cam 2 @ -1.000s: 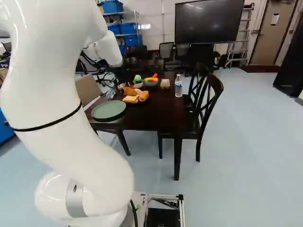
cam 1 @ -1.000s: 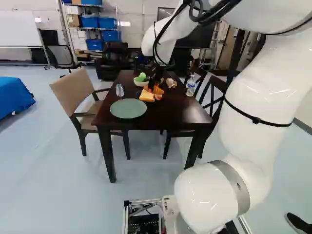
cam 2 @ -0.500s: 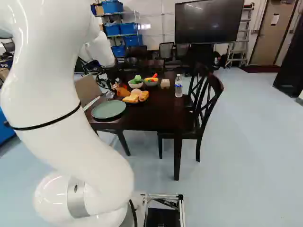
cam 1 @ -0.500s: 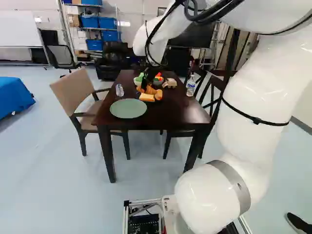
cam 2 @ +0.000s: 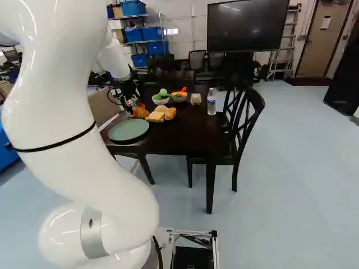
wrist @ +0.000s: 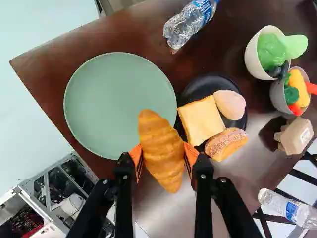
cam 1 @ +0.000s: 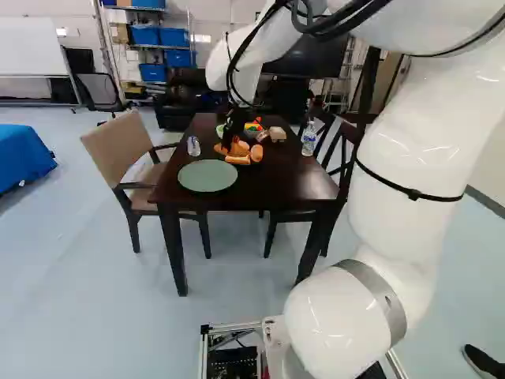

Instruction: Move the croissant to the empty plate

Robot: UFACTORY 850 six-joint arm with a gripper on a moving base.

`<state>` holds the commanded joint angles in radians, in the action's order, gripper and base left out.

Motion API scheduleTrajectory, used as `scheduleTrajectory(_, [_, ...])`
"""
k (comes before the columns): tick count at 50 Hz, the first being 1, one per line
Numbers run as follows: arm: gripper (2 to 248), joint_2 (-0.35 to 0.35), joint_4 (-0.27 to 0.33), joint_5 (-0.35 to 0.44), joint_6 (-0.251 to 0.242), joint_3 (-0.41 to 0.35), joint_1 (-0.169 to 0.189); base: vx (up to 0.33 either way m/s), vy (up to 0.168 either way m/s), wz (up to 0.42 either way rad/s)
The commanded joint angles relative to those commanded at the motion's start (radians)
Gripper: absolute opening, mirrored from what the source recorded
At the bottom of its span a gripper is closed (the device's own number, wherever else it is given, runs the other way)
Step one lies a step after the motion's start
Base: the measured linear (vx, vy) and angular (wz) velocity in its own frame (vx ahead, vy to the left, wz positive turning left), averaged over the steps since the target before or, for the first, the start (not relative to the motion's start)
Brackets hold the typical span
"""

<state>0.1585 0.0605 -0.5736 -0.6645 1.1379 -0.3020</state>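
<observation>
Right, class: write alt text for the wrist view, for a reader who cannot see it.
Two fingers grip a croissant near an empty green plate. A dark plate of food, two bowls and two bottles share the table.

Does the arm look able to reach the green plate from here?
Likely yes: the end effector, gripping the croissant, hangs near the green plate, which is empty, with nothing visible in the way.
</observation>
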Motion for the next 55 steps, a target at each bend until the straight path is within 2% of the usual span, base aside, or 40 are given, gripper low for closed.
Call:
scheduleTrajectory(20, [124, 0.045, 0.0, -0.052, 0.0, 0.051, -0.046, 0.0, 0.0, 0.0])
scheduleTrajectory(41, [124, 0.111, 0.0, -0.062, 0.0, 0.13, -0.103, 0.0, 0.0, 0.0])
scheduleTrajectory(55, [124, 0.129, 0.0, -0.062, 0.0, 0.148, -0.113, 0.0, 0.0, 0.0])
